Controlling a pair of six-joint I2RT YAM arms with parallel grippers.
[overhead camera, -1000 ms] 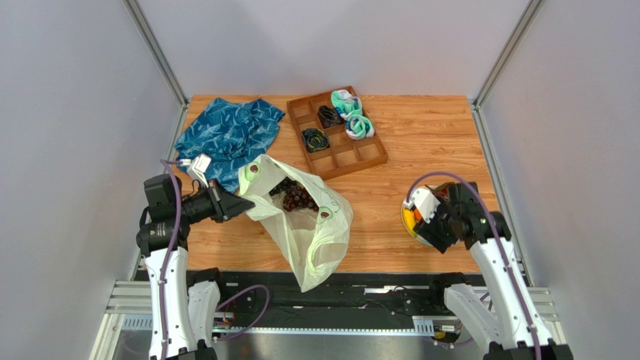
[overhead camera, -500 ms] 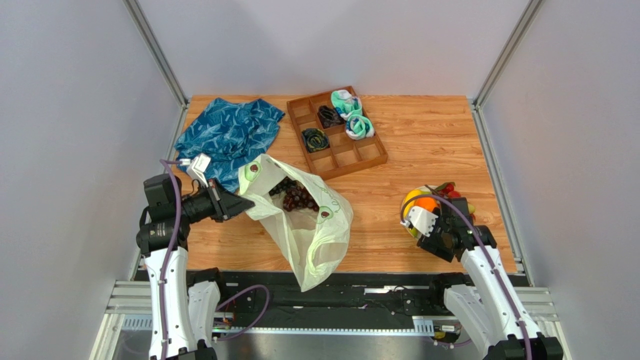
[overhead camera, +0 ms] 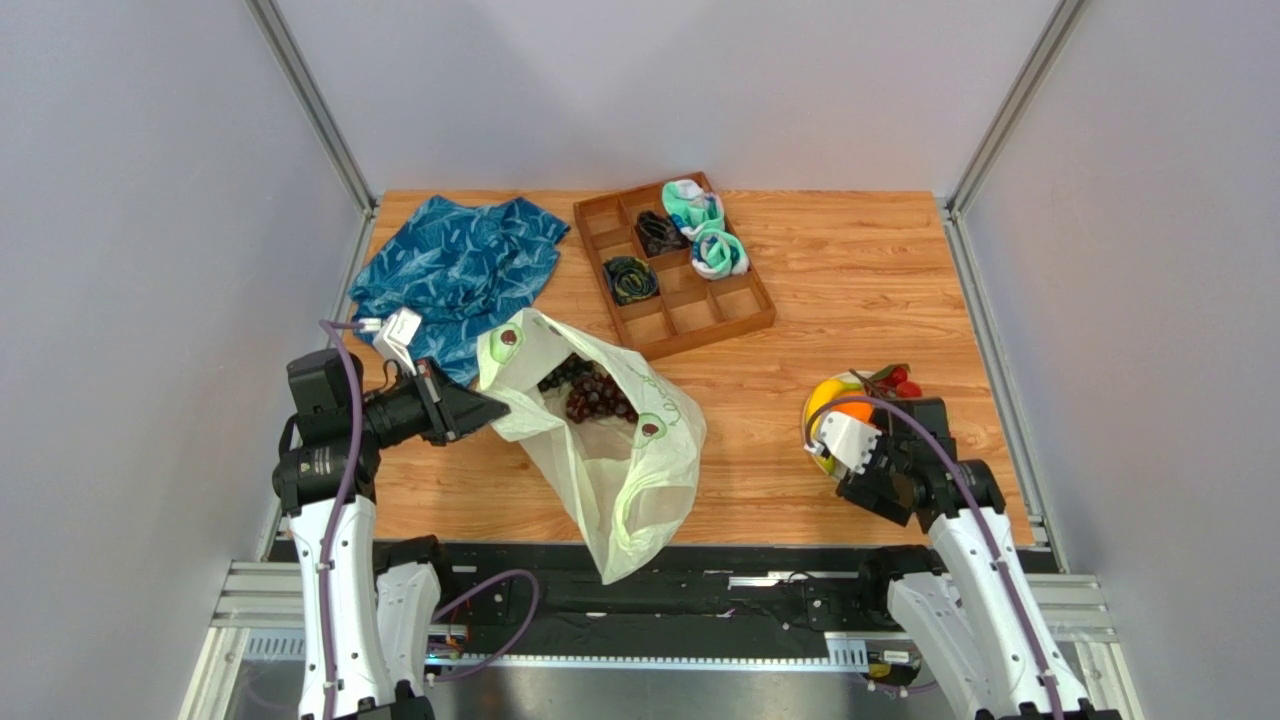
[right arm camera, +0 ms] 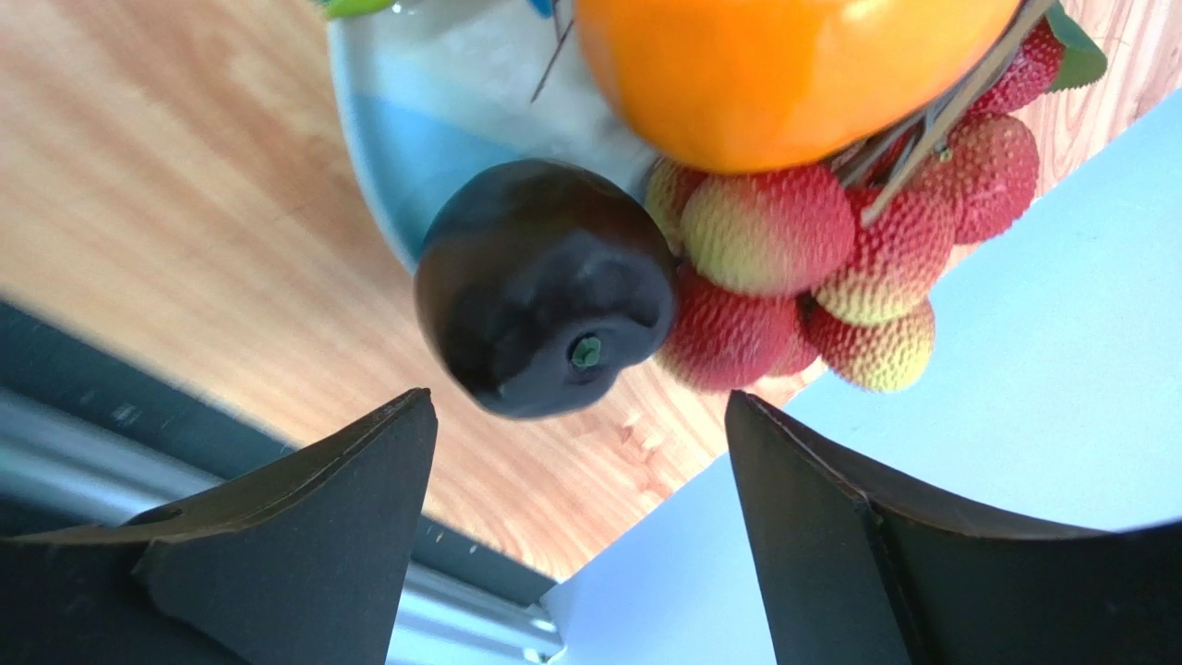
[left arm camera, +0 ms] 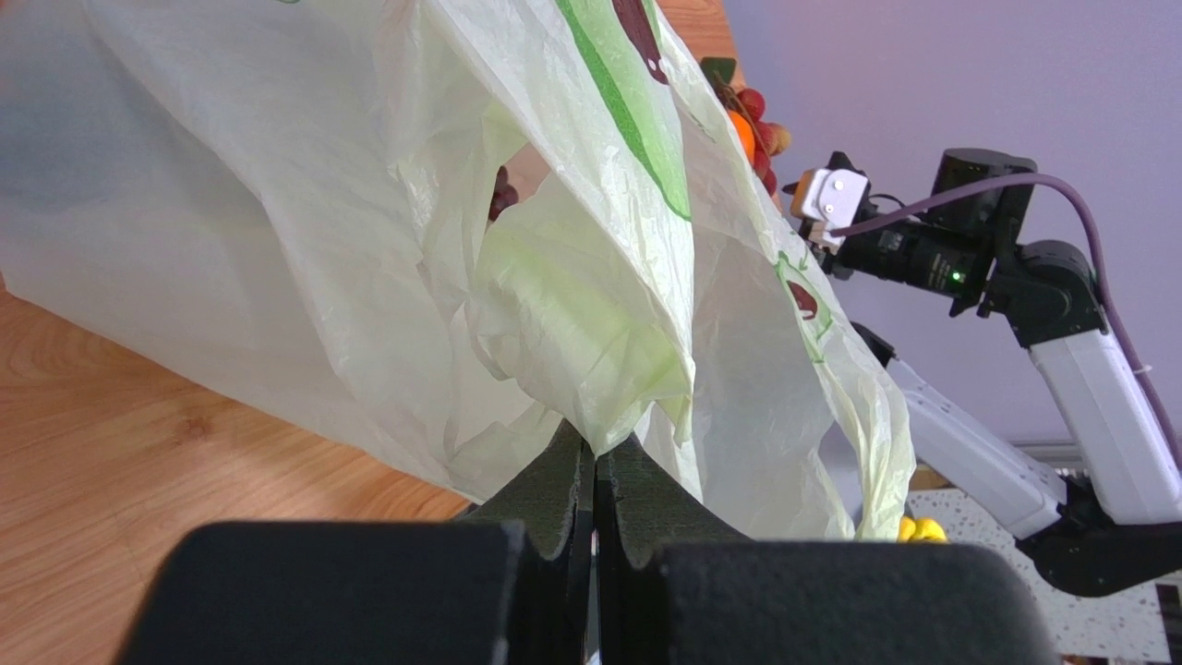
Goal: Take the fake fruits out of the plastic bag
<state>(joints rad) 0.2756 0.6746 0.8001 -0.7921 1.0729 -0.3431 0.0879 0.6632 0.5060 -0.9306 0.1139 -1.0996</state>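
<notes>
While the left fingers (left arm camera: 551, 488) are pressed shut on a fold of the plastic bag (overhead camera: 639, 473) at its left rim, holding the mouth up and open, the right fingers (right arm camera: 312, 527) stand spread wide with nothing between them. They hover well to the right of the bag, above a heap of fruit that is already out of it. The heap is a dark round fruit (right arm camera: 544, 305), an orange (right arm camera: 791, 63) and a red knobbly bunch (right arm camera: 833, 263), gathered at a pale dish (right arm camera: 444, 125). The wrist view is too close to tell whether the dark fruit sits in the dish or on the desk (overhead camera: 842, 285) against its rim.

This looks like the start of a pick-up, with the open fingers reaching down for the dark fruit. Inside the bag, near its open end, a dark grape bunch (overhead camera: 594, 393) waits, so the task is not done.

The next move calls for the right arm to close on the dark fruit without nudging the rest of the heap, set it down again and cross to the bag. It should then enter the held mouth from above and close on the bunch alone, not on the loose film around it.
</notes>
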